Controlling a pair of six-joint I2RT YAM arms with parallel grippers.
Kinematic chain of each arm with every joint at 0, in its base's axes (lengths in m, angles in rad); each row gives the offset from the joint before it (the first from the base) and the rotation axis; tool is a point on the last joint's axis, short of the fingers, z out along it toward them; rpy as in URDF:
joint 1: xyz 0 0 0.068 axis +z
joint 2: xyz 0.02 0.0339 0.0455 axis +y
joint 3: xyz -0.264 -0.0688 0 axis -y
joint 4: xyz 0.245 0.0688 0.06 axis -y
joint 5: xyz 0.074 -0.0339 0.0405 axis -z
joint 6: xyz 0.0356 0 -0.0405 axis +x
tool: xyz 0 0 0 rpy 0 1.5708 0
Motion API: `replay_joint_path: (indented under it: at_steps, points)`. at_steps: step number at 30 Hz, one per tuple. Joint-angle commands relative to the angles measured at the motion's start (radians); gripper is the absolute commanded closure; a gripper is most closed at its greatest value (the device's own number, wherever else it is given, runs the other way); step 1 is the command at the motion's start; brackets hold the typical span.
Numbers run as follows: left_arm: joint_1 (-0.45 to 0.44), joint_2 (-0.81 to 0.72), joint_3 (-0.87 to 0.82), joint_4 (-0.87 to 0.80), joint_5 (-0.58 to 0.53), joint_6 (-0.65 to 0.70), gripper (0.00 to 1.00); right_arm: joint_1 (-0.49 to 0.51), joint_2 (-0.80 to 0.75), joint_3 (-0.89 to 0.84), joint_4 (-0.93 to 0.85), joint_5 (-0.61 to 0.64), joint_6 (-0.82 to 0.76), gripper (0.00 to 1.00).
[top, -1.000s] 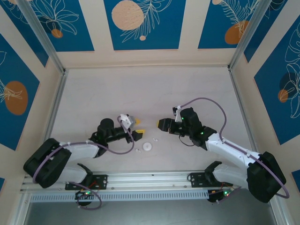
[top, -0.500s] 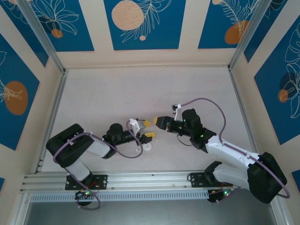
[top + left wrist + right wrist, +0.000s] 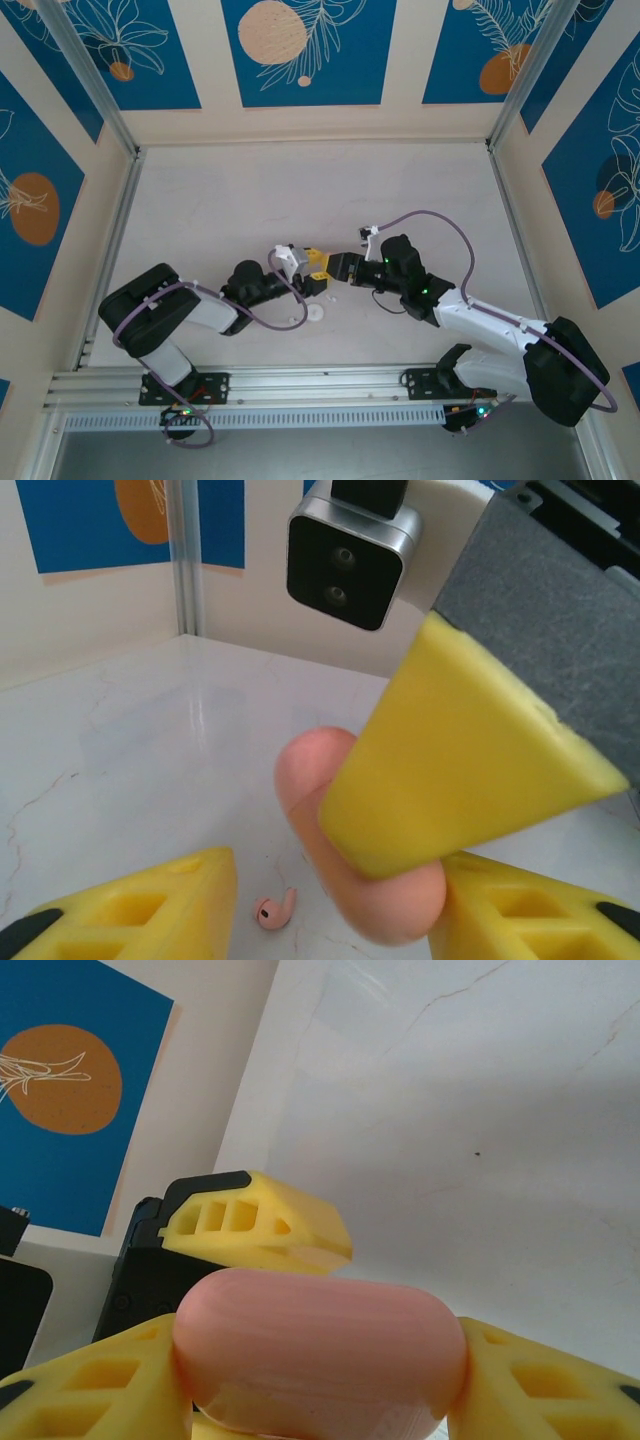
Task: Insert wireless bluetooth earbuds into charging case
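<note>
My right gripper point(image 3: 341, 266) is shut on a salmon-pink charging case point(image 3: 320, 1355), which it holds well above the table. The left gripper point(image 3: 318, 273) meets it head-on and is open, with its yellow fingers point(image 3: 150, 905) on either side of the case point(image 3: 312, 780). One right finger point(image 3: 460, 770) covers most of the case in the left wrist view. A pink earbud point(image 3: 272, 912) lies on the table under the left jaws. The round white case point(image 3: 316, 312) sits just in front of both grippers. The white earbuds are too small to make out.
The right wrist camera point(image 3: 350, 565) hangs close above the left fingers. A left finger point(image 3: 255, 1225) stands right behind the pink case. A purple cable point(image 3: 430, 215) loops over the right arm. Aluminium rails point(image 3: 300, 380) line the near edge, and patterned walls enclose the table.
The left gripper has swung right and forward, from beside the white case, until its open fingers bracket the pink case. The right gripper has edged left with the case.
</note>
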Motion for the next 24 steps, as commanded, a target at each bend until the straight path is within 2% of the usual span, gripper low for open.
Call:
replay_joint_path:
  at_steps: [1,11,19,24]
  points:
    - [-0.011,-0.008,0.022,0.050,-0.017,-0.031,0.52,0.014,-0.002,0.015,0.034,0.028,0.010,0.45]
    - [-0.016,-0.013,0.021,0.049,-0.018,-0.048,0.54,0.027,0.018,0.022,0.044,0.022,0.018,0.45]
    - [-0.016,-0.033,0.006,0.049,-0.023,-0.043,0.68,0.039,0.044,0.033,0.047,0.015,0.006,0.45]
    - [-0.014,-0.040,-0.009,0.050,-0.014,-0.034,0.78,0.030,0.021,0.064,-0.026,0.018,-0.054,0.43]
